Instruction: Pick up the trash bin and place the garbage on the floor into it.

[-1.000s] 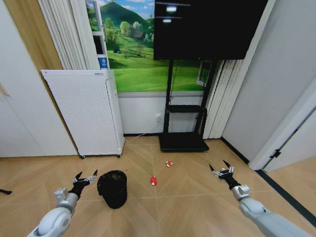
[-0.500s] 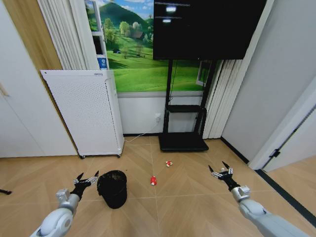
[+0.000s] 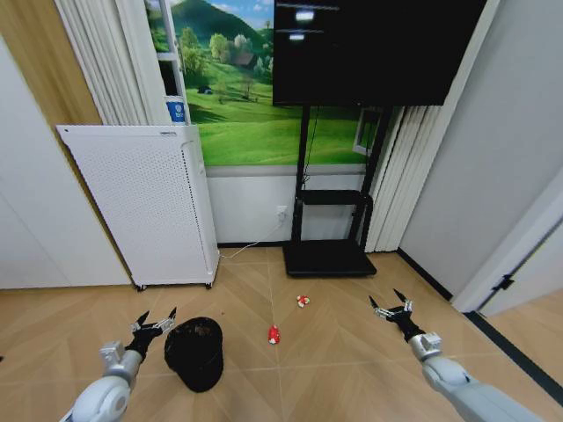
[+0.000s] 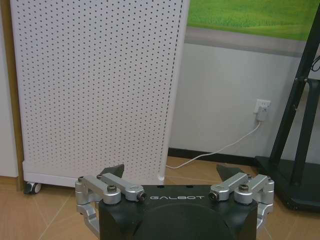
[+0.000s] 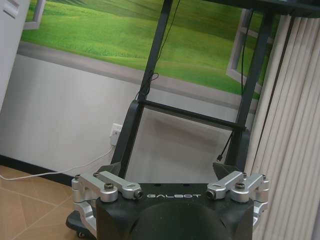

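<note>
The trash bin (image 3: 194,352), small, round and black with a bag liner, stands on the wooden floor at the lower left of the head view. My left gripper (image 3: 153,323) hovers open just left of its rim, not touching it. Two red-and-white bits of garbage lie on the floor: one (image 3: 274,334) right of the bin, the other (image 3: 303,301) farther off toward the TV stand. My right gripper (image 3: 390,307) is open over bare floor on the right. In the wrist views both the left gripper (image 4: 170,172) and the right gripper (image 5: 166,170) hold nothing.
A tall white perforated box unit (image 3: 145,207) stands against the back wall behind the bin. The black TV stand (image 3: 327,255) with a screen sits at the back centre, a cable (image 3: 251,246) running to a wall socket. Curtains and a doorway lie to the right.
The whole head view has shifted: the camera moved closer and the bin now sits lower and slightly left in the picture. Both grippers keep their open pose.
</note>
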Robot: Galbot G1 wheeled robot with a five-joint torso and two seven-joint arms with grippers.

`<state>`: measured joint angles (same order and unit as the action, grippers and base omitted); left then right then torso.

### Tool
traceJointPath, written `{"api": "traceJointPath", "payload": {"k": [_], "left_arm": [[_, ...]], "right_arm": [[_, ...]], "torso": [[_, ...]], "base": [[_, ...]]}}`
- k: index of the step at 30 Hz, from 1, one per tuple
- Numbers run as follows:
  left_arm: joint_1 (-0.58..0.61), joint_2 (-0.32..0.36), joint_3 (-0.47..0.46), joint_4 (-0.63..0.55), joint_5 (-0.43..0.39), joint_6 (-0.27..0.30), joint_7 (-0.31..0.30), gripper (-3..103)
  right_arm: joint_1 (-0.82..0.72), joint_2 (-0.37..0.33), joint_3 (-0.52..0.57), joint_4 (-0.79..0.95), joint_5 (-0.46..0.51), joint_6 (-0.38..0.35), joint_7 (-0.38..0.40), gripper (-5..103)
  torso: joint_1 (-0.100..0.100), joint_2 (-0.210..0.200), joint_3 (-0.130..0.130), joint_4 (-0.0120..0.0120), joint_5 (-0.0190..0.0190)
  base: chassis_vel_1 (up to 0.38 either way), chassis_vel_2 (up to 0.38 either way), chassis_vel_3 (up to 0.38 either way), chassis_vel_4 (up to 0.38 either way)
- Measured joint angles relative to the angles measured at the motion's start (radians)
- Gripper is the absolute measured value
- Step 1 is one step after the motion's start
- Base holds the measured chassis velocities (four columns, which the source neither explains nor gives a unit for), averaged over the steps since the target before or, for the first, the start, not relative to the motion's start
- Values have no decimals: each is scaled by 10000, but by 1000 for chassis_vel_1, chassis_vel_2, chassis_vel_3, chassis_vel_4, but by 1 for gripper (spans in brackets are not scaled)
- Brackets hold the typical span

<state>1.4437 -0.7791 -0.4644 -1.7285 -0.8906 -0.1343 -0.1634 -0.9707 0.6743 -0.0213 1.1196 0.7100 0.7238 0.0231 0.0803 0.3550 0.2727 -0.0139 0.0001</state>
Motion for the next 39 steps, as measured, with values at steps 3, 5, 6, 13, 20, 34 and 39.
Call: {"api": "traceJointPath", "payload": {"k": [3, 5, 6, 13, 20, 34, 39], "left_arm": [[29, -70, -26, 23, 52, -44, 32, 100], [40, -90, -30, 40, 69, -50, 42, 100], [61, -104, -55, 77, 146, -84, 102, 100], [54, -94, -116, 72, 142, -115, 73, 100], [35, -50, -124, 32, 103, -123, -52, 100], [34, 486, -393, -209, -231, -92, -335, 100], [76, 528, -466, -248, -267, -90, -350, 100]], "right_arm": [[-70, 11, 23, 62, 41, 54, -18, 100], [-104, 18, 45, 99, 59, 62, -33, 100], [-144, 23, 80, 184, 134, 81, -47, 100], [-80, -16, 79, 193, 157, 89, -47, 100], [-44, -74, 34, 242, 183, 89, -48, 100], [355, -281, -373, 255, 524, 41, -58, 100], [485, -311, -524, 309, 590, 12, -54, 100]], "torso": [[5, -1, 3, 0, -2], [6, 0, 3, 1, -3], [3, 0, 1, -1, -2], [-6, 1, -3, -2, -2], [-4, 1, -2, -1, -2], [-2, 1, -1, -1, -2], [-1, 1, -1, 0, -2]], "base": [[-208, 209, 184, -208], [-134, 167, 136, -152], [0, 0, 0, 0], [39, -41, -38, 34], [0, 0, 0, 0], [0, 0, 0, 0], [0, 0, 0, 0]]}}
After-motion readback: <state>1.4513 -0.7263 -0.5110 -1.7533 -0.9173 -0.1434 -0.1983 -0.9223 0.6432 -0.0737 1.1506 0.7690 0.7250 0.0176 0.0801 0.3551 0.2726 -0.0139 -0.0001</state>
